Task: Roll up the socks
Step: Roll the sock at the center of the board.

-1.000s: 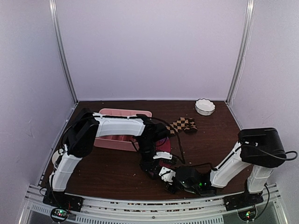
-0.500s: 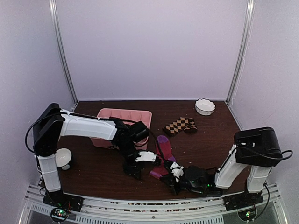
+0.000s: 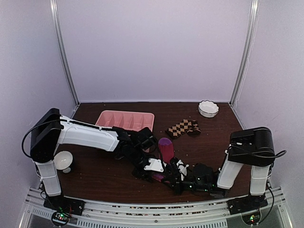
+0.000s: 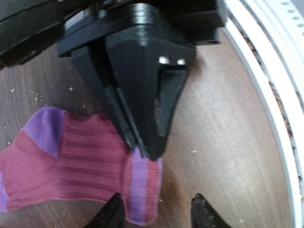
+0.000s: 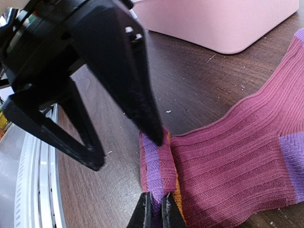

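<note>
Tagging pink sock: lying flat on the table toward the near edge, just in front of the pink tray, toe end close to the checkered sock sitting farther back. Running long axis roughly near-to-far, bending a little at the heel, pointing purple toe at the back wall and striped cuff at the arm bases. Meeting both tools at the cuff end, neither nearer. Pinching that cuff with right gripper, jaws closed down on the fabric, reaching in from the right. Hovering left gripper over same cuff from the left, fingers spread, gripping nothing, one tip touching or just above the stripe, unclear which. Judging roll as needing to travel cuff-to-toe, away from bases.
</note>
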`<state>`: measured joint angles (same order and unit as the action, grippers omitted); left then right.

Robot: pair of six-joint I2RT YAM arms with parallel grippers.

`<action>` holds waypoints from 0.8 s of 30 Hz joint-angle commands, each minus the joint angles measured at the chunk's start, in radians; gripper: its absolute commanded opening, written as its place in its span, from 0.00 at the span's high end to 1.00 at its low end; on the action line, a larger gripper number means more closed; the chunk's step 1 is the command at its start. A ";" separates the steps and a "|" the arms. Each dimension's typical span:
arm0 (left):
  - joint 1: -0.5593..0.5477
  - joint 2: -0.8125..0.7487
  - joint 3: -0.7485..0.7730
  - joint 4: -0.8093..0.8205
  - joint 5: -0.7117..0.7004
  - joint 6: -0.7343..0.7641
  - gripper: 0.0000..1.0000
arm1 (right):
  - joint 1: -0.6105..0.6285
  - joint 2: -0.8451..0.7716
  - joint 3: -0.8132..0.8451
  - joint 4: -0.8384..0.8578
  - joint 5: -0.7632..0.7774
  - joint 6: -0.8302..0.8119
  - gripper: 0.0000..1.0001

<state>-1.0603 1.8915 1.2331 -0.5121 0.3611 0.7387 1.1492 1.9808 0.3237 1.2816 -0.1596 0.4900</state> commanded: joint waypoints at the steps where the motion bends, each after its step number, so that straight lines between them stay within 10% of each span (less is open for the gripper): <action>1: -0.005 0.054 0.037 0.064 -0.023 0.059 0.56 | -0.012 0.078 -0.053 -0.358 -0.068 0.041 1.00; 12: -0.029 0.119 0.034 0.063 -0.045 0.046 0.77 | -0.022 0.082 -0.027 -0.374 -0.102 0.027 1.00; 15: -0.028 0.132 0.052 0.035 -0.036 0.029 1.00 | -0.023 0.051 -0.033 -0.363 -0.092 0.006 0.87; 24: 0.029 0.251 0.181 -0.213 0.087 -0.035 1.00 | -0.012 -0.144 -0.149 -0.233 0.037 -0.121 0.67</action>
<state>-1.0672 2.0502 1.3651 -0.5594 0.3809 0.7456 1.1328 1.8729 0.2451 1.2480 -0.2100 0.4431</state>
